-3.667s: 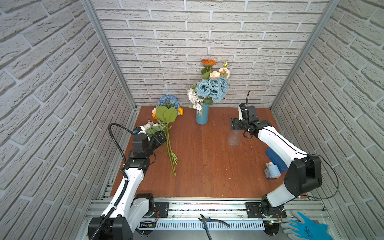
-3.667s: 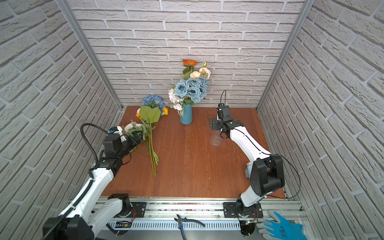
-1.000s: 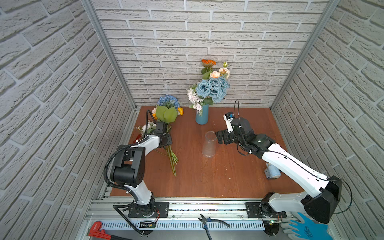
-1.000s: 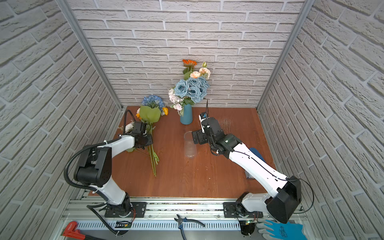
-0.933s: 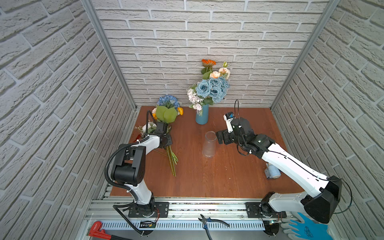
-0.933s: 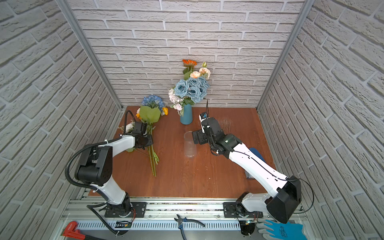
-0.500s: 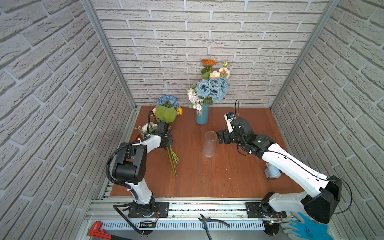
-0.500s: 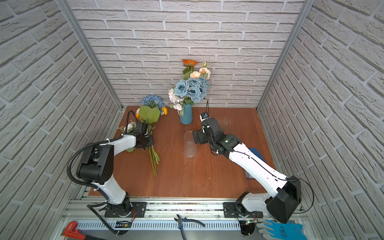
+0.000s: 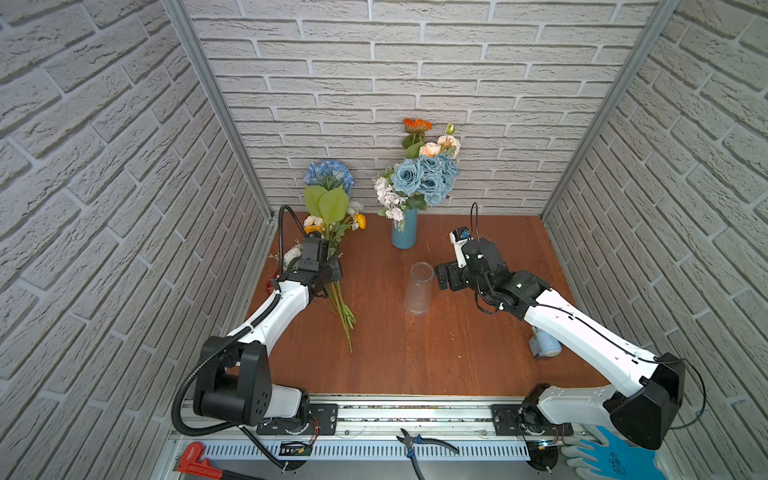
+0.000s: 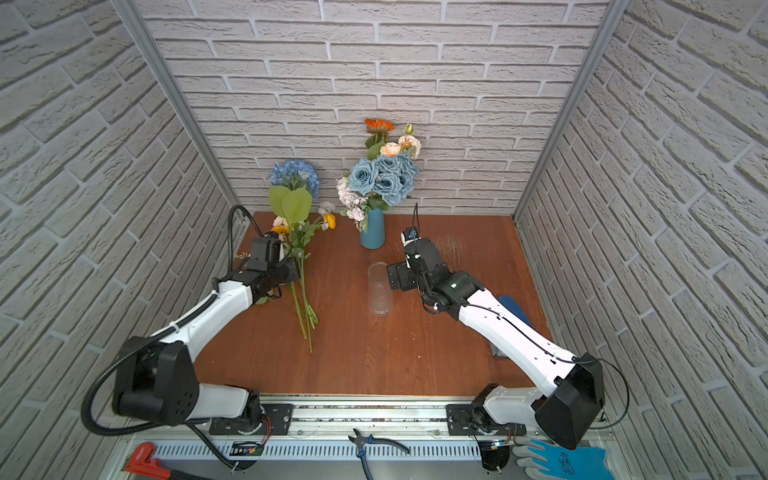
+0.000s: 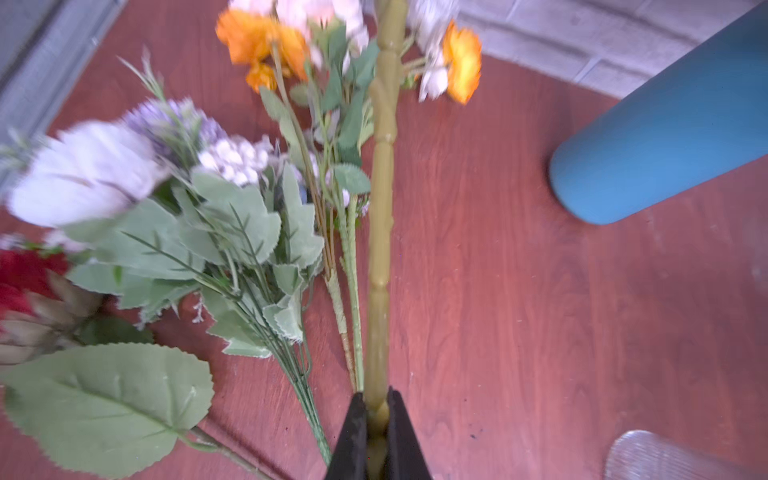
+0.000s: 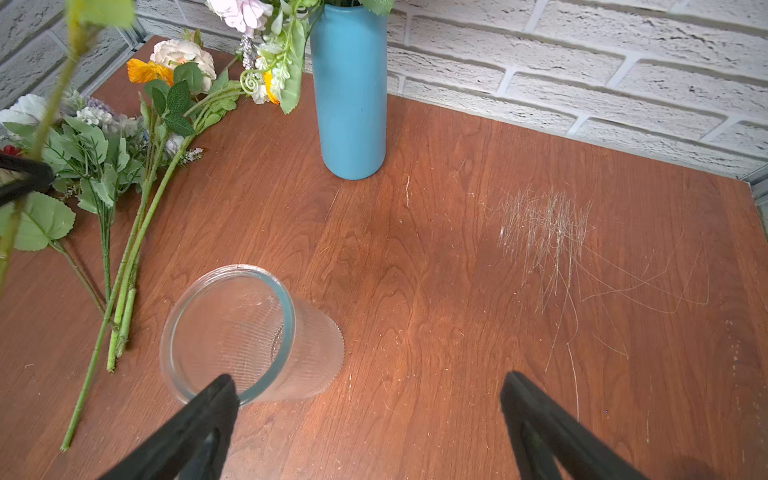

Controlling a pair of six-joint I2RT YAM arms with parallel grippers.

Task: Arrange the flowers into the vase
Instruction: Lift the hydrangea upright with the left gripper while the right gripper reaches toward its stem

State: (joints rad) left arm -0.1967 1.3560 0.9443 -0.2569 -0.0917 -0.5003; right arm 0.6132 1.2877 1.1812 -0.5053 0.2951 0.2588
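Centre of a top view: the clear glass vase (image 9: 417, 289) stands upright on the surface (image 9: 436, 353), with the right jaws spread wide and empty just right of its rim. Left of centre, the left jaws are clamped on the thick stem (image 11: 380, 208) of the blue hydrangea (image 9: 328, 175) (bloom at upper centre-left, before the wall), and other flowers (image 9: 343, 305) lie on the surface beneath. Farther back, the blue vase (image 9: 404, 235) holds blue roses (image 9: 426, 178).

Bright, even overhead light leaves only soft shadows on the table (image 9: 415, 365), both top views are sharp with walls (image 9: 83, 166) stretched toward the edges (a wide-angle look), and the left wrist view blurs the flowers (image 11: 83, 174).
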